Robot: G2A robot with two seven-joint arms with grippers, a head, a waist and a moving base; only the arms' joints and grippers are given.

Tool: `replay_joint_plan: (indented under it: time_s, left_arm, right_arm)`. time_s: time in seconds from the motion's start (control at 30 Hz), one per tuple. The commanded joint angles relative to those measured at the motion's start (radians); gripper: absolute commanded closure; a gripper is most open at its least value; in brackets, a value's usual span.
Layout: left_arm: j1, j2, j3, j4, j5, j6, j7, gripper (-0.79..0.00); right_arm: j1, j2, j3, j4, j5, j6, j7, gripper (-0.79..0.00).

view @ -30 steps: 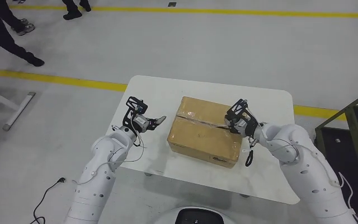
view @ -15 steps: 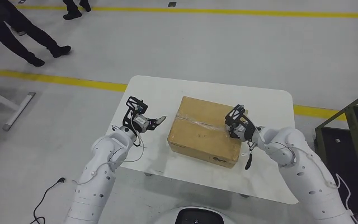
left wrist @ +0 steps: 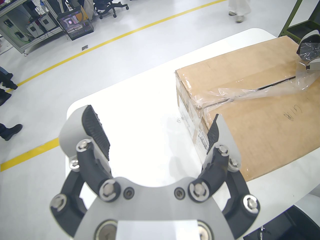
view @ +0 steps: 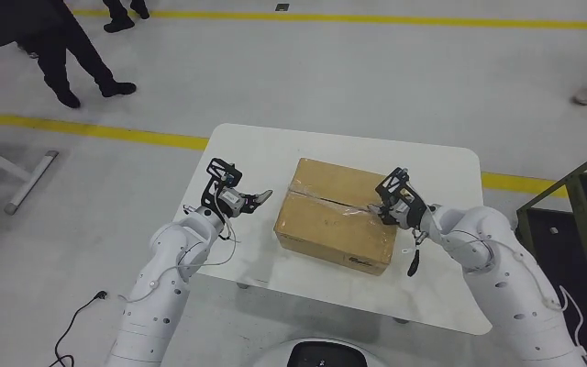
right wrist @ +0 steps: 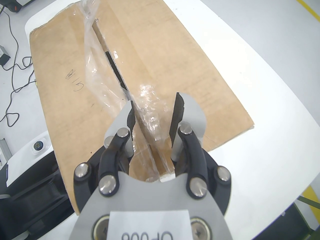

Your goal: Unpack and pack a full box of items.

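Observation:
A brown cardboard box (view: pixel 335 216) lies flaps-closed in the middle of the white table (view: pixel 257 147). Along its top seam, a strip of clear tape (view: pixel 347 209) is crumpled and partly lifted. My right gripper (view: pixel 380 211) hangs over the box's right end. In the right wrist view its fingers (right wrist: pixel 178 106) stand a narrow gap apart on either side of the loose tape (right wrist: pixel 92 51), above the dark slit between the flaps. My left gripper (view: pixel 249 200) hovers wide open over bare table just left of the box (left wrist: pixel 250 116), holding nothing.
A green metal frame (view: pixel 559 202) stands off the table's right side. A black cable (view: pixel 78 316) lies on the floor at the left. Bare tabletop surrounds the box on all sides. People walk on the floor far behind the table.
My right gripper dipped toward the seam, then drew back slightly to the right, and the tape now stands more lifted. The left arm has stayed still.

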Motion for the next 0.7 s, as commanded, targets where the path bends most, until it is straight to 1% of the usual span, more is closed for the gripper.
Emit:
replay_joint_plan:
  time_s: [0.0,0.3,0.43,0.47,0.5,0.53,0.63,0.67]
  left_arm:
    - [0.000,0.000,0.000,0.000,0.000,0.000,0.000,-0.785]
    - [0.000,0.000,0.000,0.000,0.000,0.000,0.000,-0.785]
    - [0.000,0.000,0.000,0.000,0.000,0.000,0.000,-0.785]
    - [0.000,0.000,0.000,0.000,0.000,0.000,0.000,-0.785]
    - [0.000,0.000,0.000,0.000,0.000,0.000,0.000,-0.785]
    - [0.000,0.000,0.000,0.000,0.000,0.000,0.000,-0.785]
    - [0.000,0.000,0.000,0.000,0.000,0.000,0.000,-0.785]
    - [0.000,0.000,0.000,0.000,0.000,0.000,0.000,-0.785]
  right_arm:
    - [-0.004,0.002,0.012,-0.004,0.003,0.005,0.001,-0.360]
    - [-0.036,0.014,0.086,-0.026,0.010,0.038,-0.001,-0.379]
    - [-0.048,0.016,0.120,-0.061,0.064,0.039,-0.031,-0.339]
    - [-0.050,0.015,0.129,-0.072,0.110,0.038,-0.055,-0.249]
    - [-0.052,0.014,0.135,-0.080,0.141,0.035,-0.065,-0.139]
    - [-0.050,0.015,0.136,-0.091,0.147,0.025,-0.056,-0.055]
    - [-0.038,0.012,0.132,-0.108,0.206,0.018,-0.081,0.000]
    - [-0.032,0.011,0.123,-0.110,0.223,0.008,-0.092,0.000]
